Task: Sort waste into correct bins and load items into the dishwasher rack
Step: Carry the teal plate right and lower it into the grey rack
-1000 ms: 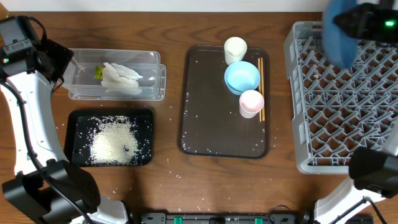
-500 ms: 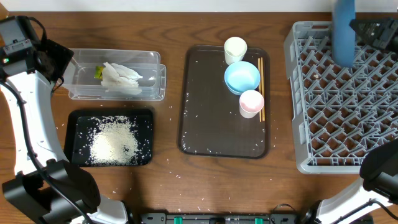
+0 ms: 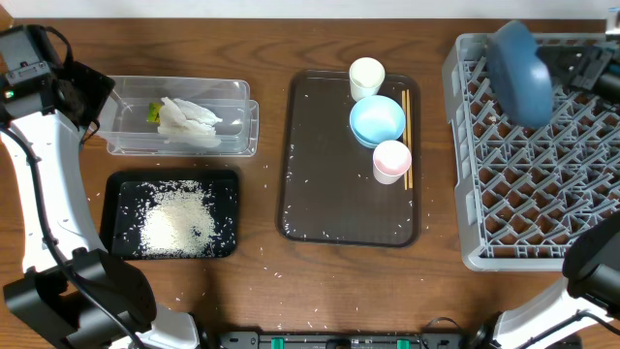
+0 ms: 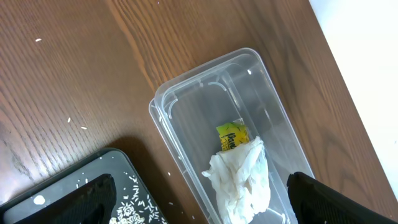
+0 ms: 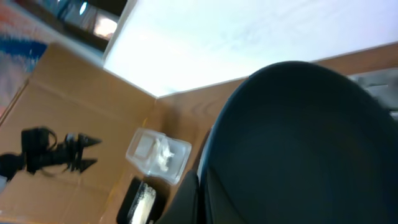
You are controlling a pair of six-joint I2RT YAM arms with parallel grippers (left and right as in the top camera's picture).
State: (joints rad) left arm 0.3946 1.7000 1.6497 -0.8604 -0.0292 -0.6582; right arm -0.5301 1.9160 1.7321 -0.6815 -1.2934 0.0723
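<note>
Right pincer grips dark-blue dish over rack.

The big blue dish looks blurry and runs off the edge. The tissue covers part of the wrapper.

I count one dark-blue dish, one light-blue bowl and two small cups: one white cup and one pink cup. There is one pair of chopsticks, so two sticks. I see one brown serving tray and one grey rack. The bins are two: one clear tub and one black tray. For the waste I count one crumpled tissue, one snack wrapper and one heap of rice. Loose grains also lie on the table and on the serving tray; they are too many to count.
</note>
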